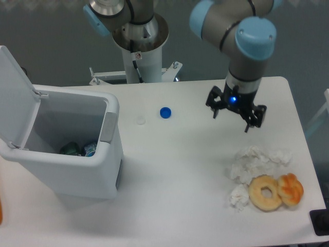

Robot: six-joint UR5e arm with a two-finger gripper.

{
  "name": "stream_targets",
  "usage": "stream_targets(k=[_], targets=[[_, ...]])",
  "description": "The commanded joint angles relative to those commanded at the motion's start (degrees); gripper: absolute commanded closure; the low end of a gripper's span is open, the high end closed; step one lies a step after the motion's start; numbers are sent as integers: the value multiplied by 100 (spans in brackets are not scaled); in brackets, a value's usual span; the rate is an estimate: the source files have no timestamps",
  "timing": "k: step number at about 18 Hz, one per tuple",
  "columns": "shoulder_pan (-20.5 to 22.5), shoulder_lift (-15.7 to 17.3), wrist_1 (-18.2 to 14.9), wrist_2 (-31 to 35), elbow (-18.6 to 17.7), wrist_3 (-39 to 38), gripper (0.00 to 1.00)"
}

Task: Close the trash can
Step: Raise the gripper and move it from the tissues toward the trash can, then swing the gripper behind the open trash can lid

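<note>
The trash can (87, 177) is a large white boxy bin at the left of the table. Its flat white lid (14, 98) stands swung up and back on the far left side, leaving the inside open, with some dark and teal items at the bottom. A grey latch tab (107, 126) sits on its right rim. My gripper (232, 121) hangs over the table's right-centre, far to the right of the bin. Its fingers are spread apart with nothing between them.
A blue bottle cap (165, 112) and a small white cap (141, 121) lie between bin and gripper. Crumpled white tissues (253, 160), a plain donut (265, 193) and an orange pastry (291, 189) lie at the front right. The arm's base column (139, 46) stands behind the table.
</note>
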Motion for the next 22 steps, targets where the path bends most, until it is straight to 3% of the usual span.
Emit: stream_targets(k=[5, 12, 18, 22], targets=[[-245, 835, -555, -686, -9, -870, 0], [-1291, 1539, -538, -959, -9, -2486, 0], [-1915, 1847, -477, -1310, -9, -3638, 0], [-2214, 2023, -65, -1680, -9, -4745, 0]])
